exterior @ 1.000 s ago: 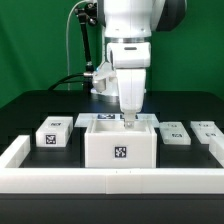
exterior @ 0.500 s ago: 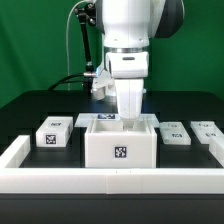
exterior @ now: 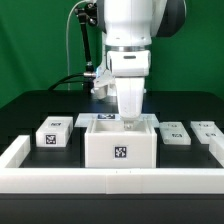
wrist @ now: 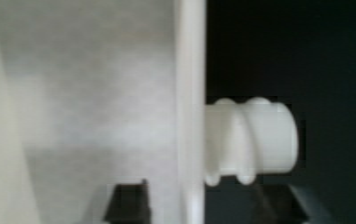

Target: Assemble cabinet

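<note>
Seemingly a grasping step: the pincer (exterior: 128, 120) hangs spread astride the far wall of the cabinet (exterior: 120, 146), mid-counter (exterior: 30, 105), gripping nothing. Next it must close squarely on that wall.

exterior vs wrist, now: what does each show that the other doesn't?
Exterior only: the whole cabinet with its front tag, three small tagged blocks beside it (one on the exterior view's left, two on its right), the white rail in front, the arm. Wrist only: close-up of a white wall with a ribbed white knob sticking out, dark fingertips on either side of that wall. Both: the gripper at the cabinet's top edge; neither settles whether it is clamped.
</note>
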